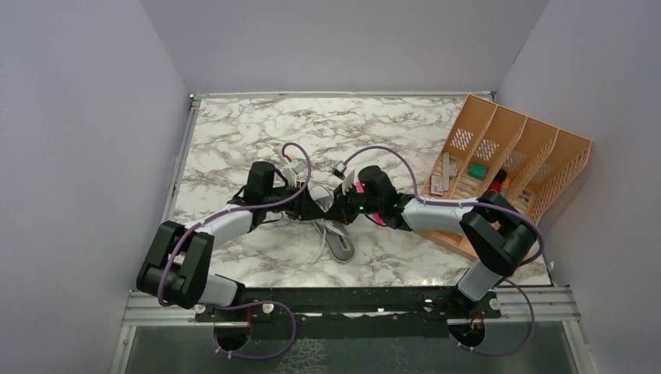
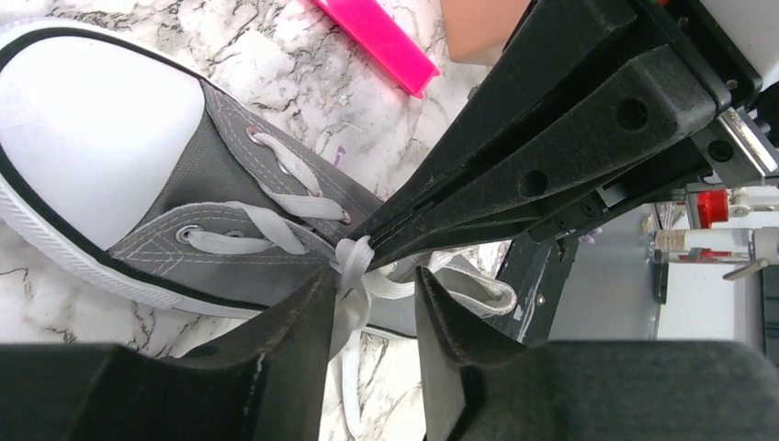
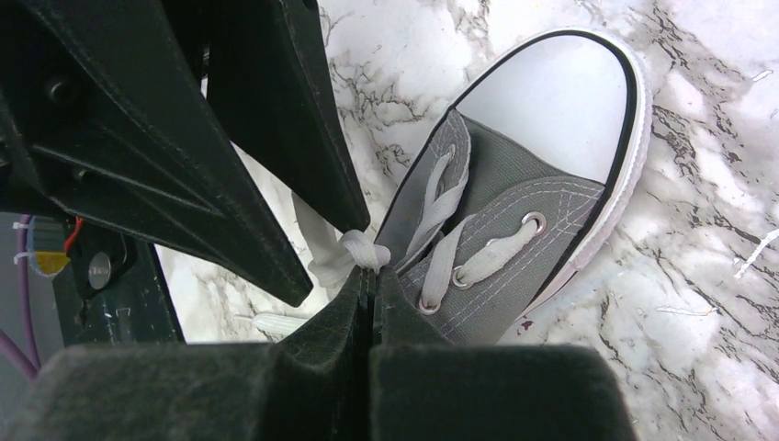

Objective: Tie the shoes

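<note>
Sneaker point(image 2: 184, 184) likely light, canvas soft; laces point(image 2: 354, 262) limp, slippery: pinch low, near sneaker. Right jaws clamped on laces; left jaws apart around them.

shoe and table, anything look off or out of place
The orange file sorter lies tipped and askew at the right edge of the table. The sneaker has loose laces, one pinched in the right gripper.
</note>
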{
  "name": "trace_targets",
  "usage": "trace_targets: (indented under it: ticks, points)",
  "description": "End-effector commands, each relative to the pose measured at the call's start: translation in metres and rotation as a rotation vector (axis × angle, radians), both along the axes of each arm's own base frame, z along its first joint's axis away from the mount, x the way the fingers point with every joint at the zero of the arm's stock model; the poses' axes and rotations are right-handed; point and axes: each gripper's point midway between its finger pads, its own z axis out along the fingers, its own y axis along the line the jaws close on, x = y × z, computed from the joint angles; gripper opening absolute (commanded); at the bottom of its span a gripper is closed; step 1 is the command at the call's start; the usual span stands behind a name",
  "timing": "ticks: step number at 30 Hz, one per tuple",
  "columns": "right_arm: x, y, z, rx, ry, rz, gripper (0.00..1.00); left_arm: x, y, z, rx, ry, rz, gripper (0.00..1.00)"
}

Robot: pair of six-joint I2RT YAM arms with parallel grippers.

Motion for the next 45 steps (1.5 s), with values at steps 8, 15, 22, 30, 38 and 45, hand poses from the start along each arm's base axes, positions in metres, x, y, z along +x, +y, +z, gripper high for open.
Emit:
trace_targets:
  ticks: [8,15,22,30,38,45]
  points:
    - [0.002,0.004,0.016,0.052,-0.028,0.014,0.00,0.004,0.007,-0.011,0.004,-0.054,-0.038,0.34]
    - [0.002,0.005,0.019,0.060,-0.029,0.014,0.00,0.000,0.009,-0.012,-0.040,-0.052,-0.064,0.42]
    - [0.002,0.006,0.020,0.063,-0.028,0.018,0.00,-0.001,0.006,-0.015,-0.063,-0.034,-0.095,0.32]
    - [0.001,0.006,0.019,0.065,-0.025,0.021,0.00,0.003,0.000,-0.018,-0.059,-0.019,-0.102,0.25]
    - [0.001,0.008,0.018,0.066,-0.024,0.028,0.00,0.007,-0.003,-0.013,-0.065,-0.045,-0.110,0.29]
    - [0.000,0.009,0.018,0.070,-0.023,0.031,0.00,0.011,-0.007,-0.012,-0.048,-0.062,-0.096,0.21]
